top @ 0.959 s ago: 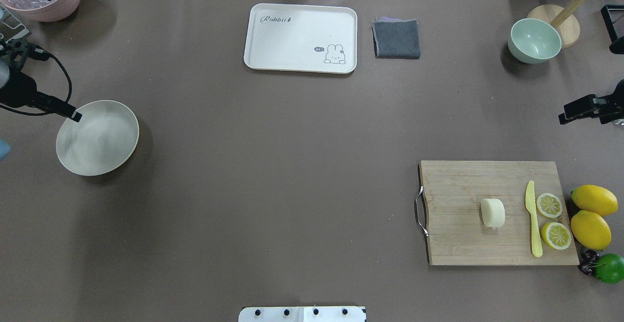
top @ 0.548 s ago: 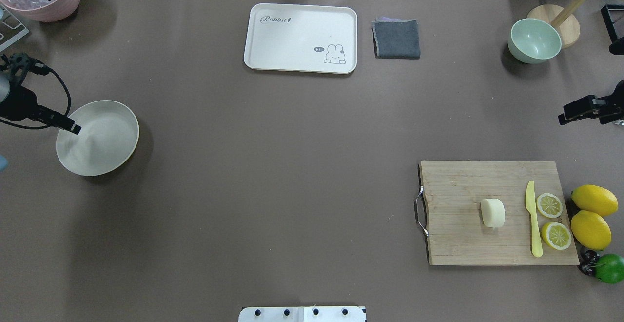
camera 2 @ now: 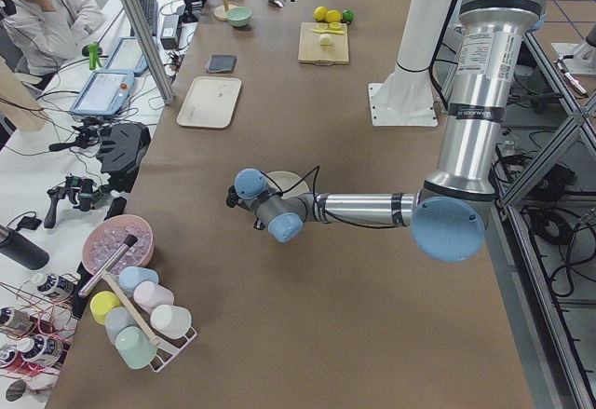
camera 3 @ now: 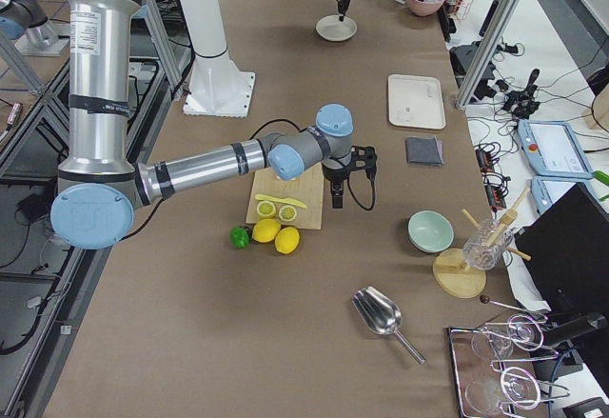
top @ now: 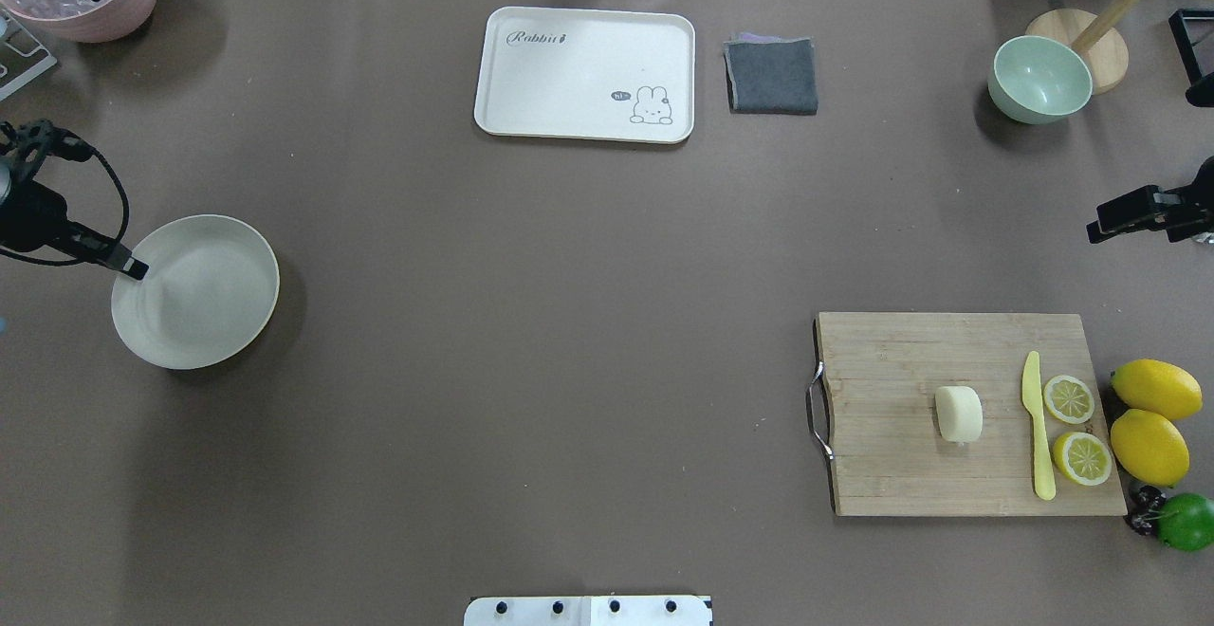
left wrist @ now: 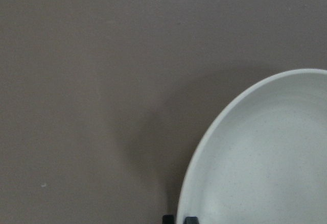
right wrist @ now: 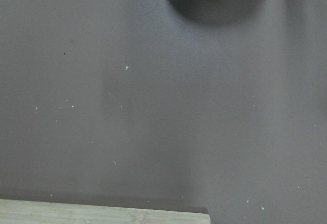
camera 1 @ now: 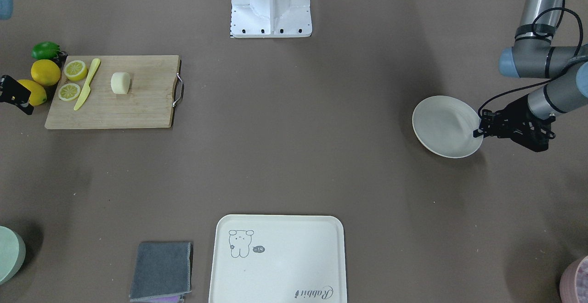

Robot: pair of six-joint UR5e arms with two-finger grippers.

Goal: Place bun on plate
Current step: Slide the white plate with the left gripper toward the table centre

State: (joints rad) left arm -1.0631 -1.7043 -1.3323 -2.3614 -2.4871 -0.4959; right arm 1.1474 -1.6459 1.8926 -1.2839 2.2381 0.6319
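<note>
Item: bun (top: 958, 414), one, pale and smooth, lying mid cutting board (top: 887, 460), near the yellow knife (top: 1039, 427), well apart from the plate (top: 204, 303). Likely light, soft and easily dented; I would take it gently across its two flat faces. My left fingers (top: 134, 270): narrow, pinching the plate's rim. My right fingers (top: 1100, 226): over bare worktop beyond the board; they are wide open.
</note>
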